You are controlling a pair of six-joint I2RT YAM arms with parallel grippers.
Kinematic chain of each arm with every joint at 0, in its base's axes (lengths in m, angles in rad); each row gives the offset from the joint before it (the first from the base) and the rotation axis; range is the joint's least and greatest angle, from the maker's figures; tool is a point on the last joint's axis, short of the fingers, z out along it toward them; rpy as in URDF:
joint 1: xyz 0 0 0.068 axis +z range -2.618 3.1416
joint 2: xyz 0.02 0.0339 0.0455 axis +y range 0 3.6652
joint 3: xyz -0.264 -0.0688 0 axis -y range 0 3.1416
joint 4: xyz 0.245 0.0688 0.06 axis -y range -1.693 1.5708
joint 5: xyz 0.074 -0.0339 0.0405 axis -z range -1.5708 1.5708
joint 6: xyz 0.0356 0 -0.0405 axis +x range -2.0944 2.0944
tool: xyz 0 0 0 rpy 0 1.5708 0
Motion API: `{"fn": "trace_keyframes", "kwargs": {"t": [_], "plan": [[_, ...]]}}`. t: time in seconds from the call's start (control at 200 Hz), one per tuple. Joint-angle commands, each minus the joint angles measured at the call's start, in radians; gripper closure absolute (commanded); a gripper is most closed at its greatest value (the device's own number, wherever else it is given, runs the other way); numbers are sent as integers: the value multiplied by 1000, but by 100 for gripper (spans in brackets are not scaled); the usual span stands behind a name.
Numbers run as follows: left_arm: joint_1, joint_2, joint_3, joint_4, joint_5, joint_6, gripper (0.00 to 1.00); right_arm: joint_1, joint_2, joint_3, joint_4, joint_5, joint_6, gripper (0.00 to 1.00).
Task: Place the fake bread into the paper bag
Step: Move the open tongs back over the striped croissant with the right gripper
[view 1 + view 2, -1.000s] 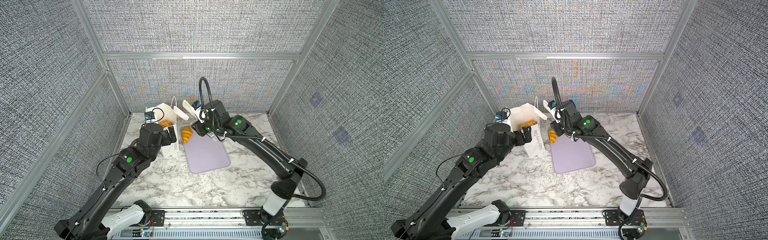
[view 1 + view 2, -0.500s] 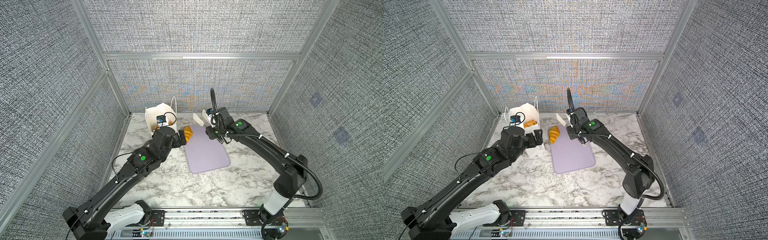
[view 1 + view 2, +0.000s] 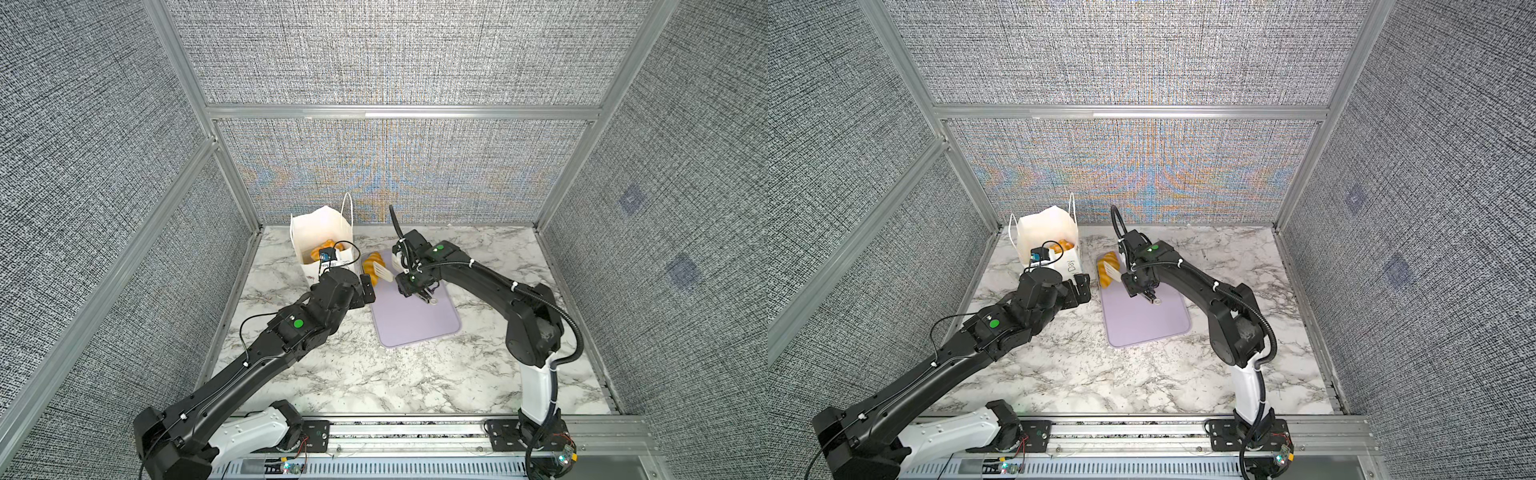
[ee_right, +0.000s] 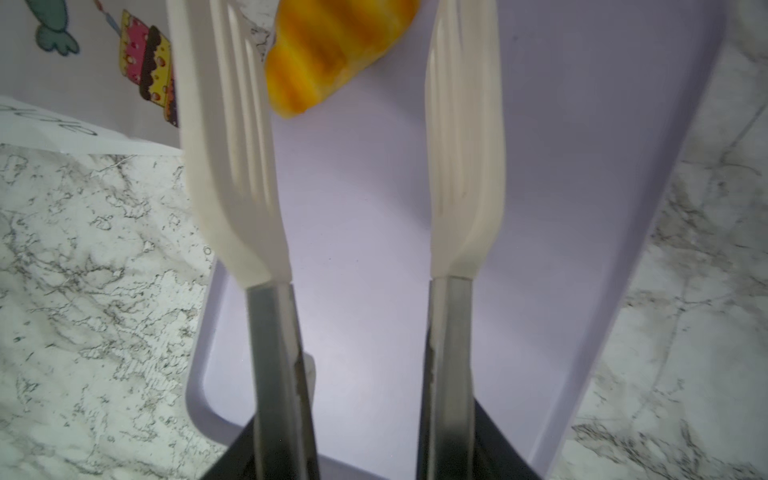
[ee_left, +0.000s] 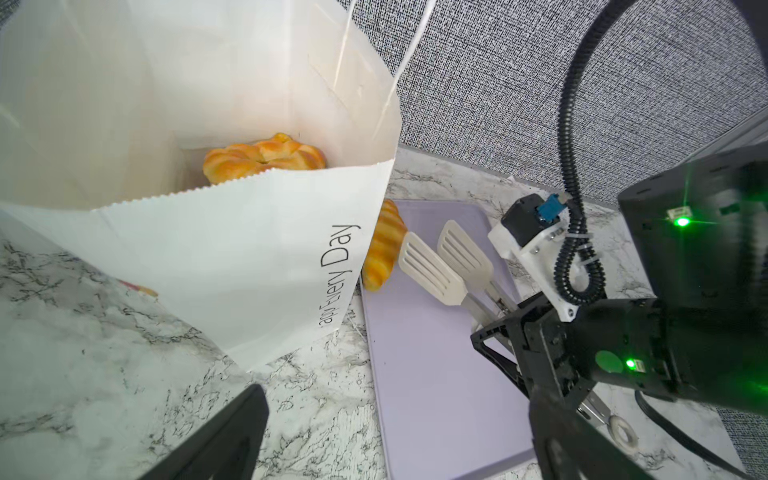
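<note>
A cell of grey woven wall panels (image 3: 395,62) in aluminium framing is seen around a white, grey-veined marble tabletop (image 3: 374,382).

The fingers of the left gripper (image 5: 395,395) are spread wide and nothing is held between them. It is poised well above the marble, just beside the lettered side of the tall white paper carrier bag with string handles (image 5: 249,257).

The fingers of the right gripper (image 4: 361,457) are clamped on the steel arms of a pair of tongs with cream slotted spatula blades (image 4: 232,166). The two blades are held apart, with nothing caught between them. Just past their tips, one glossy golden-yellow striped toy croissant (image 4: 332,50) lies on the far end of the flat lavender plastic tray (image 4: 374,249), close to the bag. Whether the nearer blade touches it cannot be told.

The bag is stood upright at the back of the table in both top views (image 3: 320,228) (image 3: 1046,228), its mouth open. Inside it a golden twisted ring-shaped toy pastry (image 5: 266,156) is seen, with more golden pieces beside it in a top view (image 3: 1061,245); their number cannot be counted.

No other bread is seen on the tray or the marble. The task is therefore judged nearly finished, with only the croissant left to be gripped and carried into the bag.
</note>
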Motion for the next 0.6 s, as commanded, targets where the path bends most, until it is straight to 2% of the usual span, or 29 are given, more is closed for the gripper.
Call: {"fn": "trace_keyframes", "kwargs": {"t": [0.0,0.59], "plan": [[-1,-14,-27,26,4,-24,1,10,34,40,-36,-26,10,47],[-1,-37,-63,-4,-3,-34,1,30,227,218,-95,-7,41,46]]}}
